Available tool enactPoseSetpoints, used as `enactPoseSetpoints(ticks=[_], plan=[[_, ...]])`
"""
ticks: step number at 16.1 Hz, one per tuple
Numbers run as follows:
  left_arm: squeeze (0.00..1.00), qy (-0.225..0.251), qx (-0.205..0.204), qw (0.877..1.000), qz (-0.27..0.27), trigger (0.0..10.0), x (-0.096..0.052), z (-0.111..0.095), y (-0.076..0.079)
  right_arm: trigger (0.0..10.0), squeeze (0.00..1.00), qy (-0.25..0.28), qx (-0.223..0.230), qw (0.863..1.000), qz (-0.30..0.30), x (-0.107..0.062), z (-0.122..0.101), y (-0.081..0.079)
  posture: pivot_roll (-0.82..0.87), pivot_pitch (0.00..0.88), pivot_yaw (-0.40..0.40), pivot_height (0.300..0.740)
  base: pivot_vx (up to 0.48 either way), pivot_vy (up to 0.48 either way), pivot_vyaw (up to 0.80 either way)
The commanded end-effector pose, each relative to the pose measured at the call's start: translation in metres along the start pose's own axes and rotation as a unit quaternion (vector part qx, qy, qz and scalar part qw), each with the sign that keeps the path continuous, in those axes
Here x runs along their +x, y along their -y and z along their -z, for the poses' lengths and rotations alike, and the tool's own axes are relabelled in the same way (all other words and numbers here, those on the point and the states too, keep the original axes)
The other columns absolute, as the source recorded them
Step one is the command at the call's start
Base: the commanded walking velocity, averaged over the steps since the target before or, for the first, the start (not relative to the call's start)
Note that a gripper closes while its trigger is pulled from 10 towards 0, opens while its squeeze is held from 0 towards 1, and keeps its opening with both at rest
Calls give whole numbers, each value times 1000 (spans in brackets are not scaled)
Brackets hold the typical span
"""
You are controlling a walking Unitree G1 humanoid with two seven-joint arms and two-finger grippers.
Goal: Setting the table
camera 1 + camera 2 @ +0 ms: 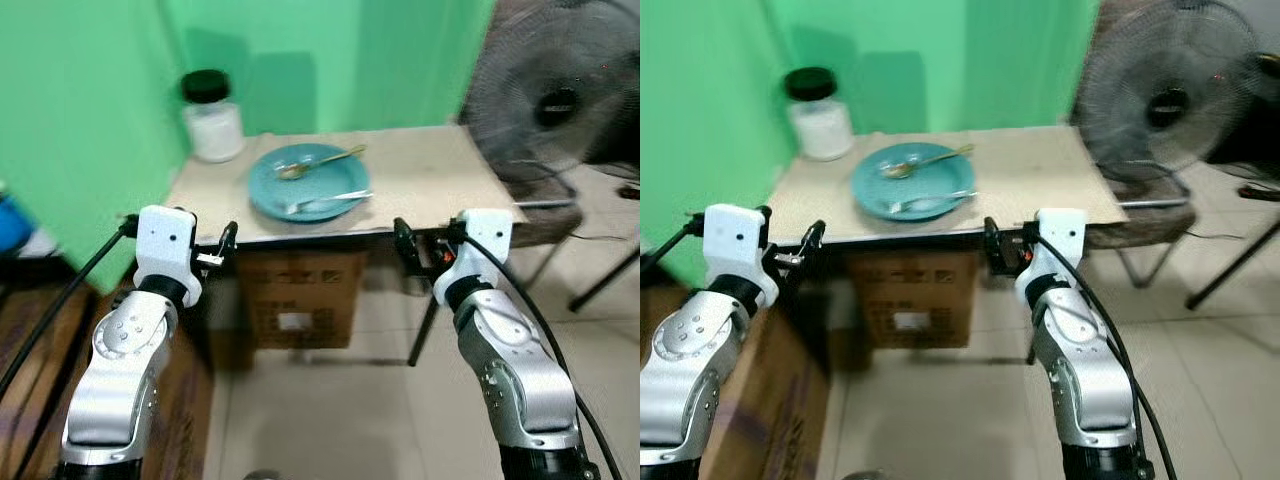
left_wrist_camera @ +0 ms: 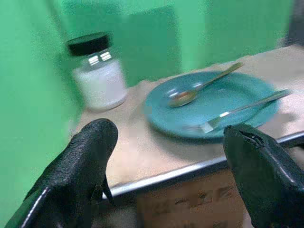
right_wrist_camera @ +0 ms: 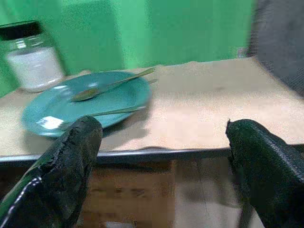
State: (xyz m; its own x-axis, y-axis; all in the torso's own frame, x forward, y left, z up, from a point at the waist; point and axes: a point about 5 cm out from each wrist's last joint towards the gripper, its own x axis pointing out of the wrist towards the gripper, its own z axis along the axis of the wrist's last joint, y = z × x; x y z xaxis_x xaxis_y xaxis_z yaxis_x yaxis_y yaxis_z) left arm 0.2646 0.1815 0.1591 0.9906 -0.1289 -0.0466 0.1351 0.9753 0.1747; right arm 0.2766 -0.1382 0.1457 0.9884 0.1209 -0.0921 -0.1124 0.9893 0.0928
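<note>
Teal plate (image 1: 300, 185) lies on the desk (image 1: 430, 180), near its front edge and toward the left side. A spoon (image 1: 318, 163) rests on the far part of the plate, and a fork (image 1: 325, 200) lies across the near part. A white jar (image 1: 212, 118) with a black lid stands behind, in the left corner. The left end effector (image 2: 166, 156) and the right end effector (image 3: 164, 152) hover just before the desk edge, both released and empty. A cardboard box (image 1: 300, 295) sits under the desk, and a fan (image 1: 555, 95) stands at the right.
</note>
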Motion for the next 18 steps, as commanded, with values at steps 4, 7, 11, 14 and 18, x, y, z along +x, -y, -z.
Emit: enactPoseSetpoints(ticks=[4,7,11,14,18], plan=[[0,-4,7,1000,19,10000,-5,0,4,10000,0,-1,-12,1000,12,3,2,4,163,0,23,740,379,0,0],[0,-5,5,1000,16,10000,-3,1,5,10000,0,4,-18,1000,7,6,-3,6,161,0,7,740,377,0,0],[0,-7,4,1000,16,10000,-2,2,8,10000,0,11,-29,999,10,12,-6,10,153,0,8,740,367,0,0],[0,-5,6,1000,28,10000,2,2,11,10000,0,22,-36,999,0,15,-11,11,137,0,27,740,365,0,0],[0,-1,12,999,41,10000,10,0,11,10000,0,27,-39,999,2,19,-12,16,117,0,58,740,368,0,0]])
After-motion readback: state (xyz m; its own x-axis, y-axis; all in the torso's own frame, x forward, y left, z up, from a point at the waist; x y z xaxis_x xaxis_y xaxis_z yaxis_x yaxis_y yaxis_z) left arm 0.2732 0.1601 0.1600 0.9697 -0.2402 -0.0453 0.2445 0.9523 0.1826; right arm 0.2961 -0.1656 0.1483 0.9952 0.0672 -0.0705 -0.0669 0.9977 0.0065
